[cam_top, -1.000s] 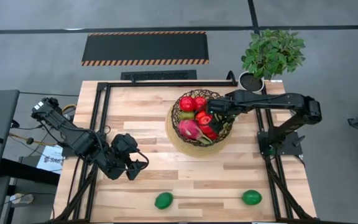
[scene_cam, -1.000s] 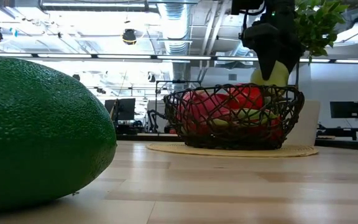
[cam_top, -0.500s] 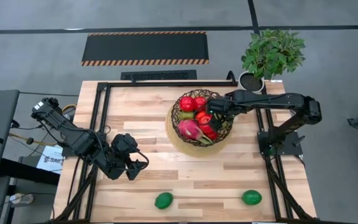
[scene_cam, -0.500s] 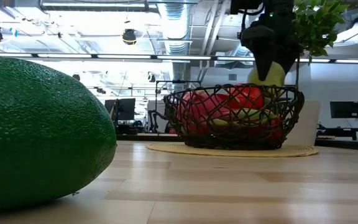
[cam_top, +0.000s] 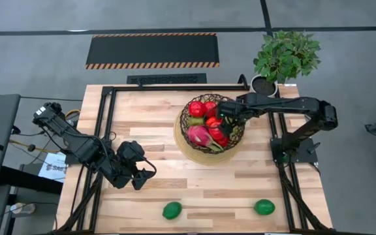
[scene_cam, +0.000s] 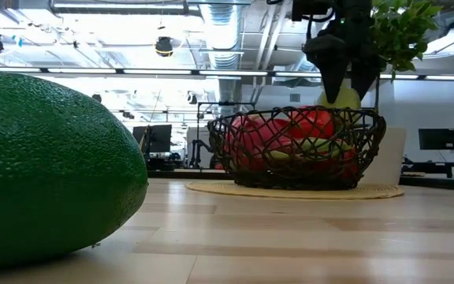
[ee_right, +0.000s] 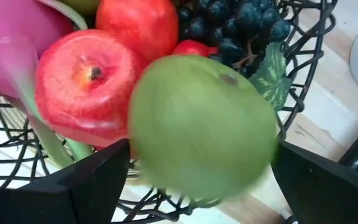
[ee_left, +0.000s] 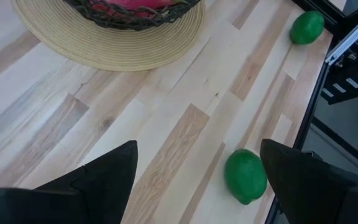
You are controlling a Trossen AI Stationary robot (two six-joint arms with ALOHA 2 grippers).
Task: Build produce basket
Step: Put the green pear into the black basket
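The basket [cam_top: 211, 124] is sitting right of centre on the far half of the worktop [cam_top: 155, 124], a pale butcher-block top of joined wood strips with a black metal frame along its edges. It is a round bowl of dark-brown open-weave wire, resting on a round woven straw mat [ee_left: 114, 46] of tan colour. Inside, glossy red apples [ee_right: 86, 87], a pink dragon fruit [cam_top: 200, 136] with green tips and a dark grape bunch [ee_right: 235, 28] with a green leaf are lying close together.

The right hand [cam_top: 224, 112] is hanging over the basket's right side, above the fruit. Its fingers [scene_cam: 331, 59] are standing apart, and a smooth green pear [ee_right: 201, 127] is showing blurred between them in the right wrist view, over the apples; whether the fingers are touching it cannot be told. In the low view the pear [scene_cam: 339, 98] is showing at the rim, just under the fingertips.

Two limes are lying on the near edge of the worktop, well apart from the basket: one [cam_top: 172, 210] near the middle, one [cam_top: 264, 207] to the right. Their skin is pebbled and deep green.

The left hand [cam_top: 139, 175] is waiting well above the near-left worktop, fingers [ee_left: 98, 180] spread open and empty.

A leafy plant [cam_top: 286, 57] in a white pot is standing beyond the far-right corner. Partly legible writing is visible on a white sign by the worktop's left edge
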